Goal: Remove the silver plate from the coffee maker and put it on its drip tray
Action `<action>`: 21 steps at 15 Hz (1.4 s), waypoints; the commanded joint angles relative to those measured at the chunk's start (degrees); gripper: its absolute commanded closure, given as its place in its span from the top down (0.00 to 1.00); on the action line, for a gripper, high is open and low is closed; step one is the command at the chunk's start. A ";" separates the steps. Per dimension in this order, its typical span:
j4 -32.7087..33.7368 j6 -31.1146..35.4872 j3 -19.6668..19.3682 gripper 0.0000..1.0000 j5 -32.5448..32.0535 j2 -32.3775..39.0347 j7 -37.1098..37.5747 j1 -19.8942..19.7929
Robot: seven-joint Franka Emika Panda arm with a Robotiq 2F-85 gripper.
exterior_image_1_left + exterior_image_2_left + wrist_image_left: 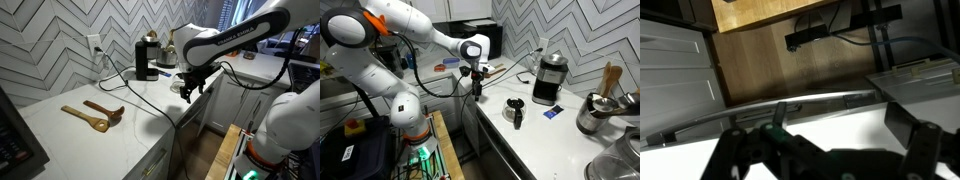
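Wrist view shows the gripper (826, 150) as dark fingers (923, 140) spread apart, with nothing between them; the jaws stand open and empty. Below them lie the front edge of the white counter (840, 115) and, past it, a wooden floor (770, 60). In both exterior views the gripper (188, 88) (477, 90) hangs fingers-down over that counter edge, touching nothing. In an exterior view a glass coffee carafe (515, 112) sits on the counter between the gripper and the coffee maker (549, 82). The silver plate (552, 59) rests on top of the coffee maker, well apart from the jaws and farther back toward the tiled wall (590, 40). The drip tray (542, 103) juts from the machine's foot and carries nothing. Two wooden spoons (95, 115) lie elsewhere on the counter.
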 commanded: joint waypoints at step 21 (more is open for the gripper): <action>13.77 -3.28 -2.40 1.00 -0.65 -3.64 0.01 1.16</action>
